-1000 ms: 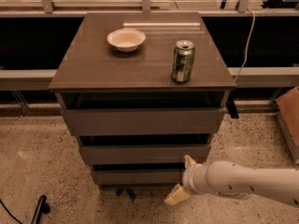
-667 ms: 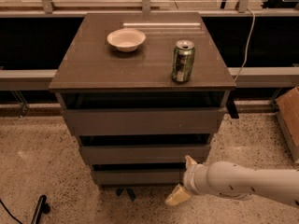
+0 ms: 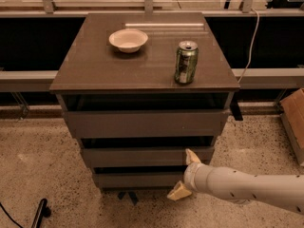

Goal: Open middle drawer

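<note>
The middle drawer (image 3: 137,156) is the central one of three flat grey-brown fronts in the cabinet, below the taller top drawer (image 3: 145,123) and above the lowest drawer (image 3: 135,179). My gripper (image 3: 185,174) comes in from the lower right on a white arm and sits in front of the cabinet's lower right part. It is open, with its fingers spread vertically. The upper fingertip (image 3: 191,156) is at the top edge of the middle drawer's front, near its right end. The lower fingertip (image 3: 178,192) hangs below the lowest drawer.
On the cabinet top (image 3: 95,70) stand a white bowl (image 3: 128,40) and a green can (image 3: 186,62). A cardboard box (image 3: 293,118) sits on the floor at the right. A black cable end (image 3: 40,213) lies at the lower left. A rail and glass wall run behind.
My gripper has edged slightly upward, bringing the upper fingertip to the middle drawer's top edge. The drawers, bowl and can have not moved.
</note>
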